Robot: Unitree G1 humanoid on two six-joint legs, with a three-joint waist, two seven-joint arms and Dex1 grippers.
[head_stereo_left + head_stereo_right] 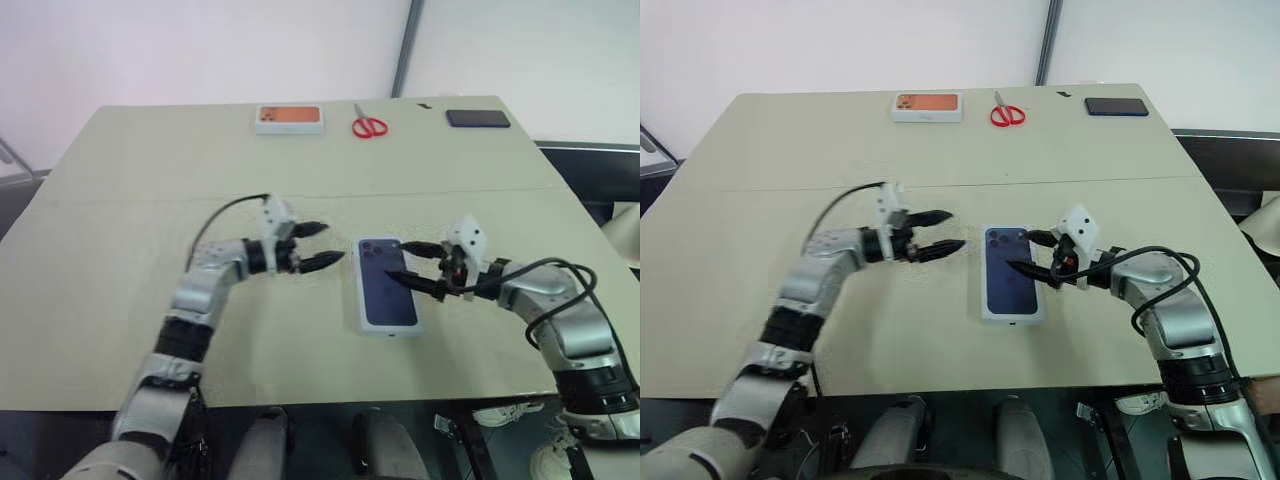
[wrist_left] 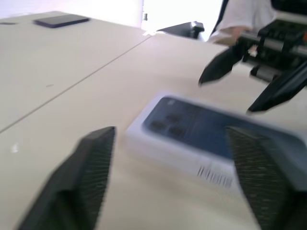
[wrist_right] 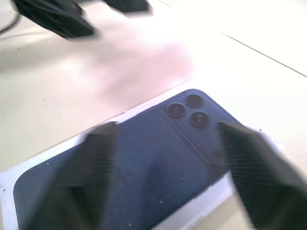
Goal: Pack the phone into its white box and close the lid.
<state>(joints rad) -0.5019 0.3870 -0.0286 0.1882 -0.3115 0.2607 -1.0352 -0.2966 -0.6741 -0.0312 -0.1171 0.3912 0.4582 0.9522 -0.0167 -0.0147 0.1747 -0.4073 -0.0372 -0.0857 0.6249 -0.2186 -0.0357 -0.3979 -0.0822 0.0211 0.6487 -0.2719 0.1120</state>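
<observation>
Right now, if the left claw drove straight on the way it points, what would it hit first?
Probably the white rectangular box with the dark navy-blue phone picture on top. The open left claw points across at it; just beyond is the right claw. Height is unclear, so it might skim over.

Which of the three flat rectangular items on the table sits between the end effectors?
The white box showing a navy phone image; the orange-topped box and black slab lie along the far edge.

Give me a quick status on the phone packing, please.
Left gripper and right gripper open, holding nothing. Phone lying in the white box, between them. Nothing in the way.
</observation>
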